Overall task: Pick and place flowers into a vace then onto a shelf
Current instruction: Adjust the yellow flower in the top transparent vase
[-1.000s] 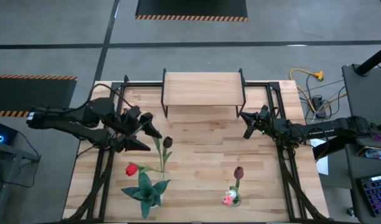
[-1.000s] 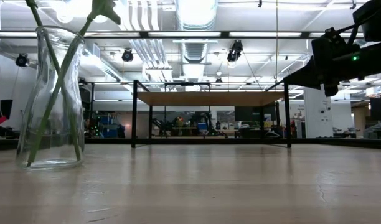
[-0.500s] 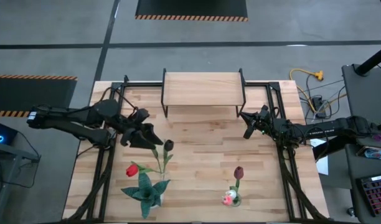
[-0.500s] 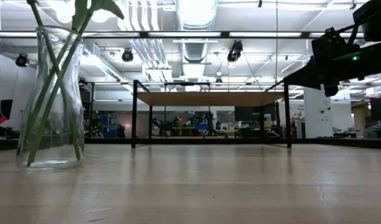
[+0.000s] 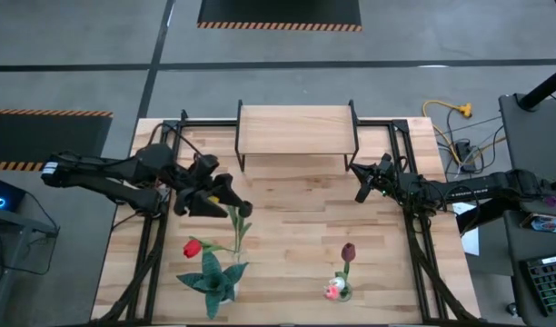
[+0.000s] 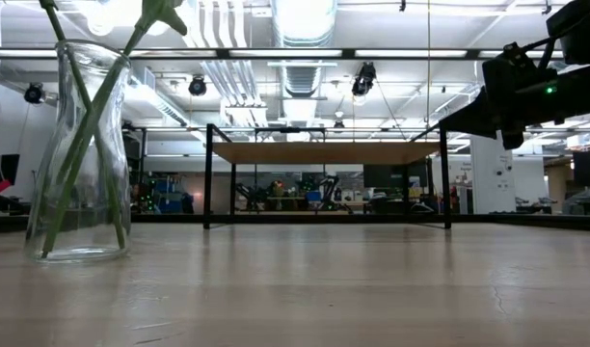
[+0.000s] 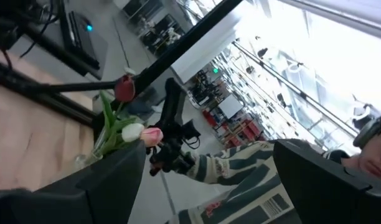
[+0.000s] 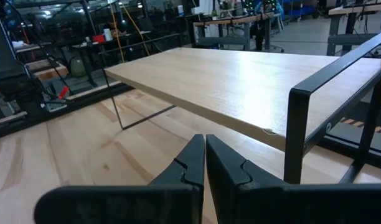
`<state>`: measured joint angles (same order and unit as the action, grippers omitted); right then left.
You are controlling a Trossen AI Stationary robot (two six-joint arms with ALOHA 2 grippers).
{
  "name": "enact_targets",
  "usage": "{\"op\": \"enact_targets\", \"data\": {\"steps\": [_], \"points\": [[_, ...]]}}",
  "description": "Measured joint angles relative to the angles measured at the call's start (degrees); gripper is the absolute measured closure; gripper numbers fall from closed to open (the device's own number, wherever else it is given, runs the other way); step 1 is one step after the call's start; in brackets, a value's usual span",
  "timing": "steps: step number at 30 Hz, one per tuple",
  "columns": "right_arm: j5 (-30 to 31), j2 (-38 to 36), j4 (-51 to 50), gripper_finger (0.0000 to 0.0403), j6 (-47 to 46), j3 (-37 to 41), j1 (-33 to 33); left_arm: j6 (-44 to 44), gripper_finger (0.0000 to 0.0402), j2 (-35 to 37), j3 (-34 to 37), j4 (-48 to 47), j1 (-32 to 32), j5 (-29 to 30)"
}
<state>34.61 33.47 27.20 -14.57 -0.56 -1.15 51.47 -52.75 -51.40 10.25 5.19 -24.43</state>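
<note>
light: bright ceiling lamps [image 6: 300,14], glare (low view) | shadows: soft | left wrist view: washed-out background

Clear glass vase [image 6: 78,154]; light-wood shelf [image 5: 295,128], black metal legs.

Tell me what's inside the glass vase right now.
The glass vase holds thin green stems; from above, a red tulip and a dark tulip show there. The exact stem count can't be told.

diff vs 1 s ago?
The left gripper shifted slightly and turned, over the dark tulip head it was beside; whether it grips the stem is unclear. The right gripper, shelf, red tulip and vase stayed put.
</note>
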Motion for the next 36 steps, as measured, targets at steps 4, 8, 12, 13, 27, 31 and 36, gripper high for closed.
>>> {"op": "enact_targets", "data": {"steps": [4, 8, 12, 13, 27, 31, 36], "points": [[0.0, 0.0, 0.0, 0.0394, 0.0, 0.0, 0.0, -1.4, 0.0065, -0.1, 0.0, 4.3, 0.0, -0.3], [0.0, 0.0, 0.0, 0.0394, 0.0, 0.0, 0.0, -1.1, 0.0065, 0.1, 0.0, 10.2, 0.0, -3.8], [0.0, 0.0, 0.0, 0.0394, 0.1, 0.0, 0.0, 0.3, 0.0065, 0.6, 0.0, 10.9, 0.0, -5.6], [0.0, 0.0, 0.0, 0.0394, 0.2, 0.0, 0.0, 0.8, 0.0065, 0.6, 0.0, 10.8, 0.0, -5.7], [0.0, 0.0, -0.4, 0.0394, 0.2, 0.0, 0.0, -1.8, 0.0065, 0.7, -0.2, 1.7, 0.0, -12.6], [0.0, 0.0, -0.4, 0.0394, 0.2, 0.0, 0.0, -1.9, 0.0065, 0.7, 0.0, -3.1, -0.1, -12.8], [0.0, 0.0, -0.4, 0.0394, 0.2, 0.0, 0.0, -2.0, 0.0065, 0.3, 0.4, -5.3, -0.1, -12.7]]}}
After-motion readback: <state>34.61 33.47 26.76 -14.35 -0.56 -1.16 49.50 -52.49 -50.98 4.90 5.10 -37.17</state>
